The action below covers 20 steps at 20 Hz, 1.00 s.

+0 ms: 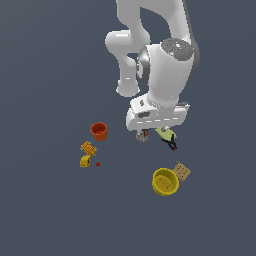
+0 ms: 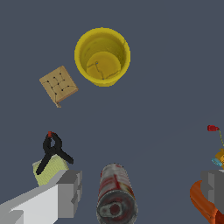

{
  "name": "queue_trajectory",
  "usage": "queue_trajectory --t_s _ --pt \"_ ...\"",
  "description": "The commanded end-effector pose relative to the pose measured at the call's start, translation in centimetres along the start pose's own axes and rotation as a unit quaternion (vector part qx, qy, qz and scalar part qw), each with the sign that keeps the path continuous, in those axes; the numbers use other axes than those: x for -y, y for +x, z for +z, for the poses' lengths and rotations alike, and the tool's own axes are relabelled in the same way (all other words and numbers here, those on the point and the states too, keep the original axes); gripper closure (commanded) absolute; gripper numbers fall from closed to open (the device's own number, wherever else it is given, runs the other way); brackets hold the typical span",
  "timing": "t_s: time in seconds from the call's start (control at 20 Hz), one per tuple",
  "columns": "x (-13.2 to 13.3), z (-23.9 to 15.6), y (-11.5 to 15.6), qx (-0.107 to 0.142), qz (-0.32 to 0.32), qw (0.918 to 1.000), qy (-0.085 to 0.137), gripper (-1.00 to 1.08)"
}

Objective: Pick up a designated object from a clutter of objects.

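- The arm [image 1: 160, 60] hangs over the middle of the clutter, hand down; its bulk hides much of what lies under it in the exterior view.
- The gripper [image 2: 140, 192] is spread wide and empty: one finger [image 2: 70, 192] shows near the card, the other at the frame's edge by the cup, with the can standing in the gap but untouched.
- The bowl [image 2: 103, 56] stands upright, with the cracker [image 2: 58, 84] just beside it, both apart from the hand.
- The cup [image 1: 99, 131] is cut off in the wrist view, seen only as an orange rim.
- The can [image 2: 114, 192] stands upright.
- The card [image 2: 50, 171] lies flat, partly under the clamp.
- The clamp [image 2: 52, 151], the target, rests with its handles on the card, just beside one finger, outside the jaws.
- Progress: nothing is grasped; the hand probably must shift over the clamp, descend, close, lift.
- A small red bit [image 2: 213, 128] is too tiny to identify.
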<state>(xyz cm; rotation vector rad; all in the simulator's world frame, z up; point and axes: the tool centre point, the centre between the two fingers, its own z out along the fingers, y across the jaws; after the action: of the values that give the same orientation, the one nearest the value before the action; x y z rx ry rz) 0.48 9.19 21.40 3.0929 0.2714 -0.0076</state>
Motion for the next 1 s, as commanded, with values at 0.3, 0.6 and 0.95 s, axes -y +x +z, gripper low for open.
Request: queue_trajectory --t_s 0.3,0.6,0.95 --pt "8.6 8.1 -1.2 -0.004 -0.082 0.9966 0.004 -0.92" --pt "12.7 11.6 -2.7 -0.006 -0.121 0.9926 0.011 -0.92" --pt "14.9 13.4 -3.8 -0.007 -0.141 0.9898 0.017 -0.92"
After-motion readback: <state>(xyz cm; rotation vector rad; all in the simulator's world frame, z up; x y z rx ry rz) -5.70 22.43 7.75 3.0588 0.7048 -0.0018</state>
